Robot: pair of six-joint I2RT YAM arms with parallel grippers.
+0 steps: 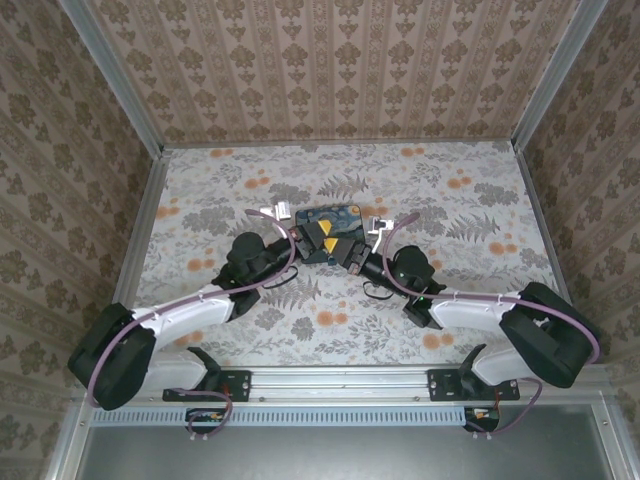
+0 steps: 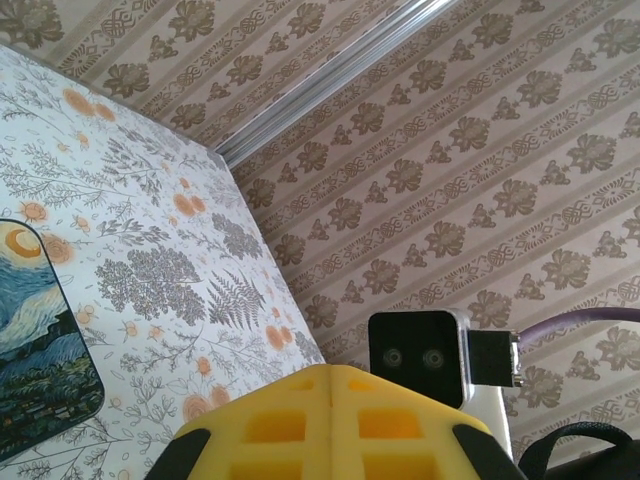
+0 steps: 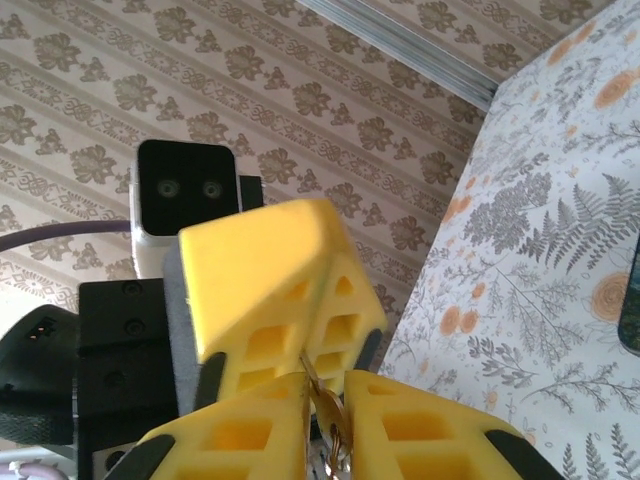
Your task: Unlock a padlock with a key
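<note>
In the right wrist view, the key (image 3: 333,415), a slim brassy metal piece, stands upright between both grippers. Its thin end runs up into the seam of my left gripper's yellow fingers (image 3: 270,270), which are pressed together on it. Its rounded head, with small rings below, sits between the pads of my right gripper (image 3: 325,378), which has closed in on it. From above, the left gripper (image 1: 320,238) and right gripper (image 1: 345,250) meet tip to tip at mid-table. My left gripper (image 2: 330,372) shows a tight seam in its own view. The padlock is hidden.
A dark-blue box (image 1: 330,213) printed with a starry-night painting lies on the floral table (image 1: 450,200) just behind the grippers, and the box (image 2: 40,340) also shows at left in the left wrist view. Patterned walls close in the back and both sides.
</note>
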